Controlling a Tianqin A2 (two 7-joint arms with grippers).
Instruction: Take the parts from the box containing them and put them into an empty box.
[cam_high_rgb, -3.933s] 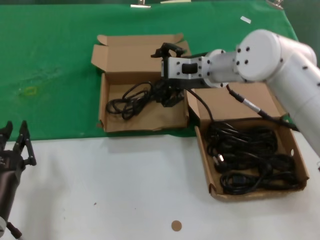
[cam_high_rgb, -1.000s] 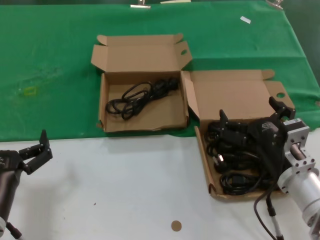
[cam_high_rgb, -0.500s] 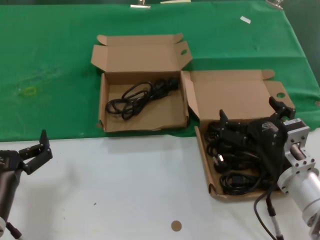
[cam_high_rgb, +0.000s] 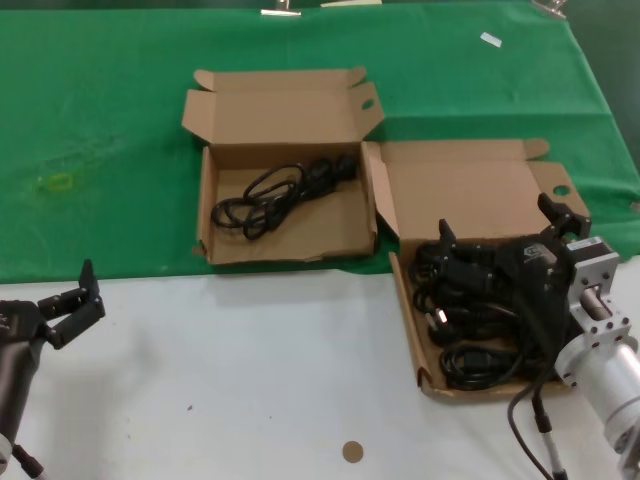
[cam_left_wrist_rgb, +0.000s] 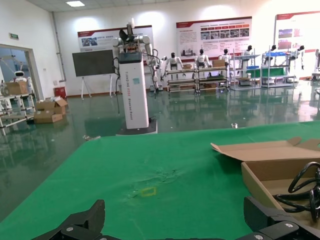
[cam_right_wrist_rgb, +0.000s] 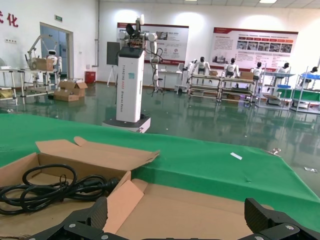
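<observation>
The box containing the parts (cam_high_rgb: 598, 322) lies at the right, its lid ear with a round hole (cam_high_rgb: 560, 190); several black coiled cables (cam_high_rgb: 478, 330) fill it. My right gripper (cam_high_rgb: 499, 222) hovers over this box's back end, open with nothing between its fingers; in the right wrist view the right gripper (cam_right_wrist_rgb: 177, 214) faces the box's lid (cam_right_wrist_rgb: 200, 205). The other box (cam_high_rgb: 300, 240), whose ear has an oval hole (cam_high_rgb: 367, 103), sits behind and to the left and holds one black cable (cam_high_rgb: 280, 190). My left gripper (cam_high_rgb: 68, 296) is parked open at the near left.
The oval-hole box rests on a green cloth (cam_high_rgb: 100, 150), the full box's tray mostly on the white near part of the table. A small brown disc (cam_high_rgb: 352, 451) lies near the front edge. The left wrist view shows the left gripper (cam_left_wrist_rgb: 175, 216) above the cloth, the oval-hole box (cam_left_wrist_rgb: 260, 172) beside it.
About four seconds ago my right gripper was over the oval-hole box at the cable; it has since swung back over the full box, empty. Nothing has moved in the last second.
</observation>
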